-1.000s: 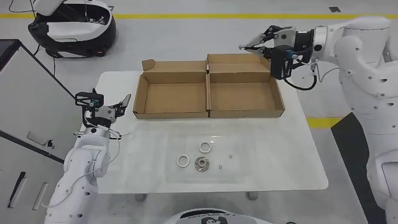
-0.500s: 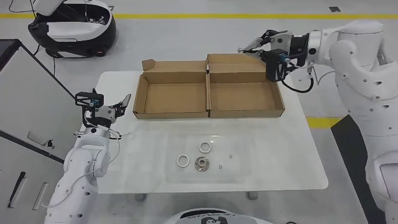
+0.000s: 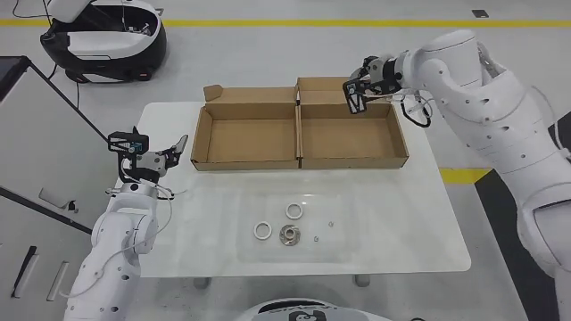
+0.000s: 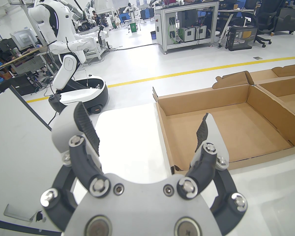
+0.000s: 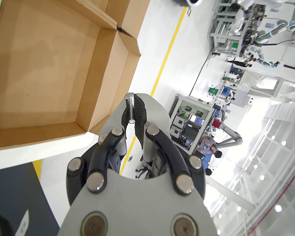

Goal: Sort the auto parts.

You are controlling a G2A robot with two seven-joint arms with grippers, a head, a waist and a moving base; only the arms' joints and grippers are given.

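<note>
Two open cardboard boxes stand side by side at the far part of the white table, the left box [image 3: 245,138] and the right box [image 3: 352,138]; both look empty. My right gripper [image 3: 357,98] hangs over the back wall of the right box [image 5: 39,62], shut on a silver bolt [image 5: 130,109] held lengthwise between its pads. Near the front lie two white rings [image 3: 293,210] [image 3: 263,230], a metal flanged part [image 3: 289,234] and small nuts [image 3: 331,225]. My left gripper [image 3: 162,155] [image 4: 142,110] stays open at the table's left edge, beside the left box [image 4: 226,124].
Another robot on a wheeled base [image 3: 103,40] stands on the floor beyond the table's far left. A white panel [image 3: 36,134] rises to the left of the table. Bare table [image 3: 401,223] stretches between the boxes and the loose parts.
My right arm has swung inward from beyond the table's far right corner to above the right box's back wall, still holding the bolt. The left arm has not moved.
</note>
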